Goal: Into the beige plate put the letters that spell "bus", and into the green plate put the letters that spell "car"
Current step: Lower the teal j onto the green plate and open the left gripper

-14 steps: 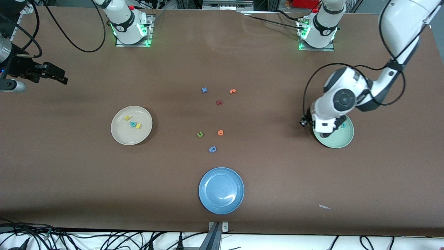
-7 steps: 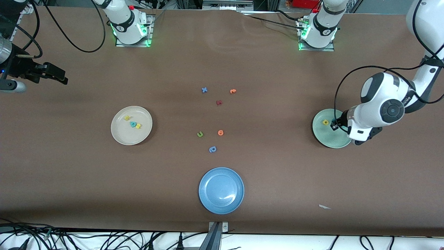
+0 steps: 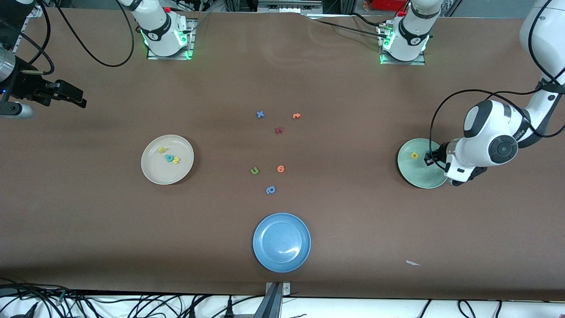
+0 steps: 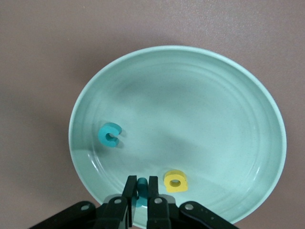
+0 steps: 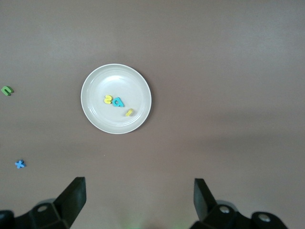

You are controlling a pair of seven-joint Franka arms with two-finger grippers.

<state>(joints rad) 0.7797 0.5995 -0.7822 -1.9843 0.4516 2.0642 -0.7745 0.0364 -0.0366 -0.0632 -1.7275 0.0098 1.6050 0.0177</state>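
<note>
The left claw (image 4: 141,205) hangs over the green plate (image 4: 228,81), near its rim, fingers pinched nearly shut on the teal "r" (image 4: 141,191); straight beneath lies plate, with the yellow "a" (image 4: 175,181) just beside and the teal "c" (image 4: 110,134) near. The right claw (image 5: 138,195) waits wide open and empty, high over the tabletop (image 3: 353,221); the beige plate (image 3: 154,174) holds three letters

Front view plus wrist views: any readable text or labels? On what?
"x": blue foam letter on the table.
"u": olive-green foam letter on the table.
"c": teal foam letter in the green plate.
Other foam letters: too small to read. No labels or brands legible.
</note>
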